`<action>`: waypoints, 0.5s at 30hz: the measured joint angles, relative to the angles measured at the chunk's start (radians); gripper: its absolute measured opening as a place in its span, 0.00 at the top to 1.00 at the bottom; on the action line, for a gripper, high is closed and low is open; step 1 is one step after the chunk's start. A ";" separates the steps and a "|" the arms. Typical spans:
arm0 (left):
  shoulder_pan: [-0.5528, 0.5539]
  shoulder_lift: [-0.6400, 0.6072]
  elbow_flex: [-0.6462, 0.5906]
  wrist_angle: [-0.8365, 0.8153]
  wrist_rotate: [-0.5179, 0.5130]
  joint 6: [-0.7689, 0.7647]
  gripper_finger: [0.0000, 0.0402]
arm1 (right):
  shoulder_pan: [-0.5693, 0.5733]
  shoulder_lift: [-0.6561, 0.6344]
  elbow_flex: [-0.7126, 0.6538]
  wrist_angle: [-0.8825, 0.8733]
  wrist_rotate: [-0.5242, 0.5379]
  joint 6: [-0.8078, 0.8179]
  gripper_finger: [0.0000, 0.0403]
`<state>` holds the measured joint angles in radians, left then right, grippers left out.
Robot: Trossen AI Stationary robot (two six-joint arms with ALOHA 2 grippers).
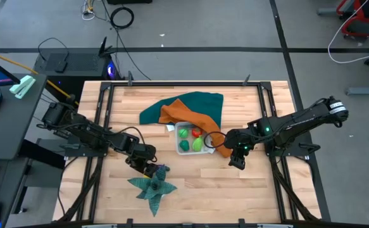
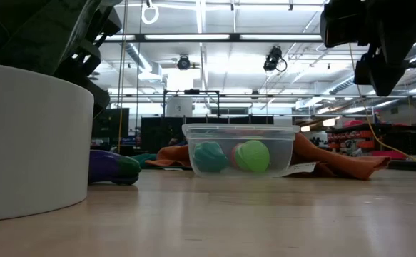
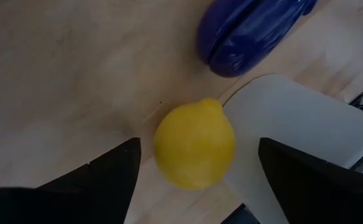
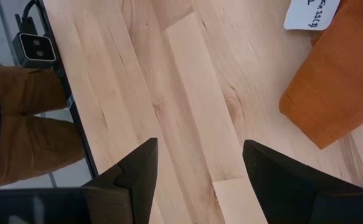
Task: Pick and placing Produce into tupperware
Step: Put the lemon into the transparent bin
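Observation:
A yellow toy lemon (image 3: 193, 155) lies on the table between the open fingers of my left gripper (image 3: 198, 143), which stand apart from it on either side. A purple toy (image 3: 249, 31) lies just beyond it; in the low view this purple toy (image 2: 111, 168) rests on the wood. In the high view my left gripper (image 1: 147, 166) is beside the star-shaped green plant (image 1: 154, 187). The clear tupperware (image 1: 176, 142) holds green and red produce. My right gripper (image 1: 237, 161) is open over bare wood to its right.
A white rounded object (image 3: 293, 124) sits against the lemon and fills the left of the low view (image 2: 29, 135). The orange cloth (image 1: 184, 114) and the teal cloth (image 1: 190, 101) lie behind the tupperware. A person's legs (image 4: 19, 124) stand past the table edge.

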<state>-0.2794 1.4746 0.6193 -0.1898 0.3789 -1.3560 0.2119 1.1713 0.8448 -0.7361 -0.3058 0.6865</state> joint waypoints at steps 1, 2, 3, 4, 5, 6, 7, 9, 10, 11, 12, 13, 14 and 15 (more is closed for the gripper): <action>0.000 0.000 0.000 0.000 0.000 0.000 0.20 | 0.000 0.000 0.000 0.000 0.000 0.000 0.51; 0.000 0.000 0.000 0.000 0.000 0.000 0.21 | 0.000 0.000 0.000 0.000 0.000 0.000 0.51; 0.000 0.000 0.000 0.000 0.000 0.000 0.23 | 0.000 0.000 0.000 0.000 0.001 0.000 0.51; 0.000 0.000 0.000 0.000 0.000 0.000 0.25 | 0.000 0.000 0.000 0.000 0.001 0.000 0.51; 0.000 0.000 0.000 0.000 0.000 0.000 0.27 | 0.000 0.000 0.000 0.000 0.002 0.000 0.51; 0.000 0.000 0.000 0.000 0.000 0.000 0.28 | 0.000 0.000 0.000 0.000 0.002 -0.001 0.51; 0.000 0.000 0.000 0.000 0.000 0.000 0.30 | 0.000 0.000 0.000 0.000 0.002 -0.001 0.51; 0.000 0.000 0.000 0.000 -0.001 0.000 0.33 | 0.000 0.000 0.000 0.000 0.002 -0.001 0.51; 0.000 0.000 0.000 0.000 -0.004 0.000 0.35 | 0.000 0.000 0.000 0.000 0.002 -0.001 0.51; 0.000 0.000 0.000 0.000 -0.006 0.001 0.37 | 0.000 0.000 0.000 0.000 0.002 -0.001 0.51; 0.000 0.000 0.000 -0.001 -0.006 0.001 0.38 | 0.000 0.000 0.000 0.000 0.002 -0.001 0.51; 0.000 0.000 0.000 -0.001 -0.008 0.001 0.40 | 0.000 0.000 0.000 0.000 0.002 -0.001 0.51; 0.000 0.000 0.000 -0.001 -0.009 0.001 0.41 | 0.000 0.000 0.000 0.000 0.002 -0.001 0.51; 0.000 0.000 0.000 -0.001 -0.011 0.001 0.43 | 0.000 0.000 0.000 0.000 0.003 -0.001 0.51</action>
<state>-0.2794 1.4746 0.6193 -0.1905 0.3684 -1.3552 0.2118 1.1713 0.8448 -0.7361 -0.3026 0.6853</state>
